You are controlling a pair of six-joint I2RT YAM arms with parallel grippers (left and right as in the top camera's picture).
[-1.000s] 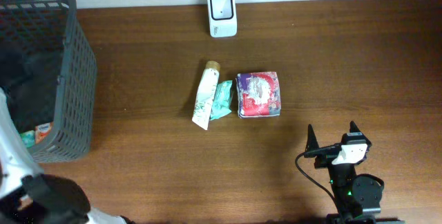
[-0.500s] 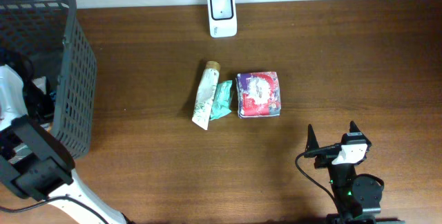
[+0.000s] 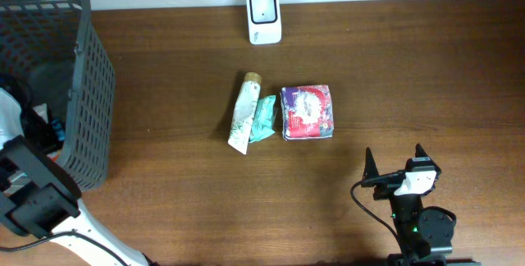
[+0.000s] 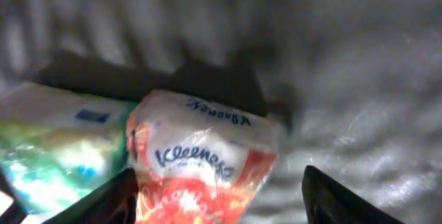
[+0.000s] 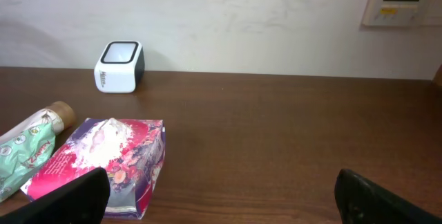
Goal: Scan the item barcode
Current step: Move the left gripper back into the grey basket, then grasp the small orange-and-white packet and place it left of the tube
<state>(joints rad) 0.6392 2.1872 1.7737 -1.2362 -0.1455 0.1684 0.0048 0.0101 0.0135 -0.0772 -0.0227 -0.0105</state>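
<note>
In the left wrist view a Kleenex tissue pack (image 4: 204, 165), white with orange print, lies on the floor of the grey basket (image 3: 82, 85). My left gripper (image 4: 221, 203) is open astride it. The left finger is at the pack's side and the right finger stands clear of it. From overhead my left arm (image 3: 33, 192) reaches into the basket, and its jaws are hidden there. The white barcode scanner (image 3: 264, 17) stands at the table's far edge. My right gripper (image 3: 394, 155) is open and empty near the front right, facing the scanner (image 5: 119, 66).
Mid-table lie a cream tube (image 3: 244, 112), a green packet (image 3: 262, 118) and a purple floral tissue pack (image 3: 307, 112), side by side. A green and white packet (image 4: 48, 148) lies left of the Kleenex pack in the basket. The basket's walls surround my left gripper.
My left arm has lowered into the basket, then shifted slightly. The right arm and the items on the table have not moved.
</note>
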